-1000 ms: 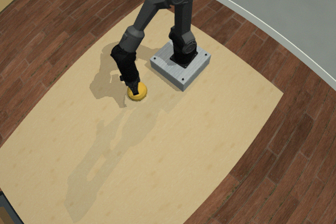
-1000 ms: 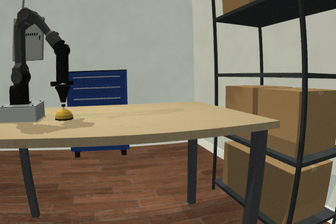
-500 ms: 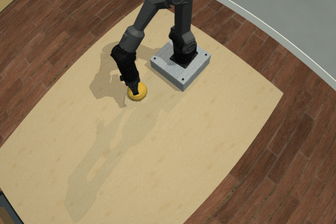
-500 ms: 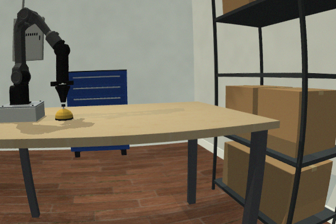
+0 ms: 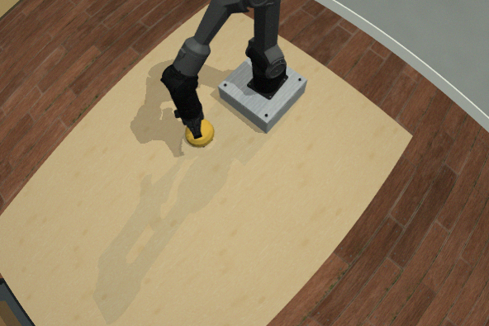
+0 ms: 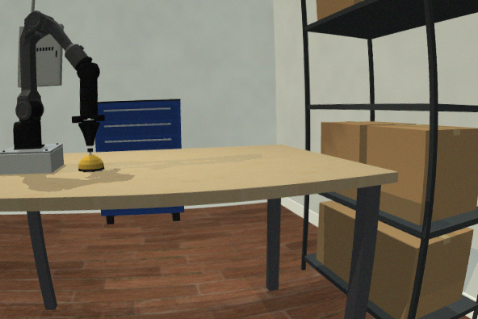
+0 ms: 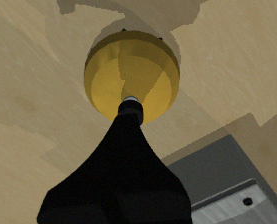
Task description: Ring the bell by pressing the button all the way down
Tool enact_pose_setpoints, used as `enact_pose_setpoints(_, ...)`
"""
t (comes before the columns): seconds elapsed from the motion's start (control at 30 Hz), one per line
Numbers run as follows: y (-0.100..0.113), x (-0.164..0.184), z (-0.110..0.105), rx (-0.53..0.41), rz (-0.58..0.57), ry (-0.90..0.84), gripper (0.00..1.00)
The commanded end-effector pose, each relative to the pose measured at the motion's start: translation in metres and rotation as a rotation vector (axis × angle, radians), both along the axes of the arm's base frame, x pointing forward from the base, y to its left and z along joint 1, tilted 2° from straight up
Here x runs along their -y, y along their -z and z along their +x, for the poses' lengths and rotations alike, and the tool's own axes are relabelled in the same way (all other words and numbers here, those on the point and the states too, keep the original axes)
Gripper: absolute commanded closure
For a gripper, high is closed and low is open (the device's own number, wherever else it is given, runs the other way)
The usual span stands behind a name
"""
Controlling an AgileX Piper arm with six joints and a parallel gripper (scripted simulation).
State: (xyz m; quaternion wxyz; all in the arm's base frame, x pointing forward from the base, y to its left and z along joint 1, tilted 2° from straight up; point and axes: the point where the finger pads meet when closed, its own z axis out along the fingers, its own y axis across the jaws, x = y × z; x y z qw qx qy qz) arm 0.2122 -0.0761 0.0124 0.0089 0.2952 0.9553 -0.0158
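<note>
The yellow dome bell (image 5: 202, 132) stands upright on the table close to the arm's base; it also shows in the side view (image 6: 91, 163) and in the wrist view (image 7: 132, 75). My gripper (image 5: 197, 133) is shut and points straight down over the middle of the bell. Its black fingertips rest on the small silver button (image 7: 130, 101), of which only a thin rim shows. In the side view the fingertips (image 6: 90, 148) meet the button (image 6: 90, 152) on top of the dome. How far down the button is, I cannot tell.
The grey base block (image 5: 263, 96) of the arm stands right of the bell, a short gap away. A blue drawer cabinet (image 6: 139, 125) stands behind the table. A black shelf rack with cardboard boxes (image 6: 397, 154) stands off the table's far end.
</note>
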Motion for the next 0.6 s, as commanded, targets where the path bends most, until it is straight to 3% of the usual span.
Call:
enact_pose_setpoints(0.0,0.001,0.000,-0.001,-0.003,0.000,0.002,1.00)
enact_pose_setpoints(0.57,0.011,0.000,-0.001,-0.003,0.000,0.002,1.00)
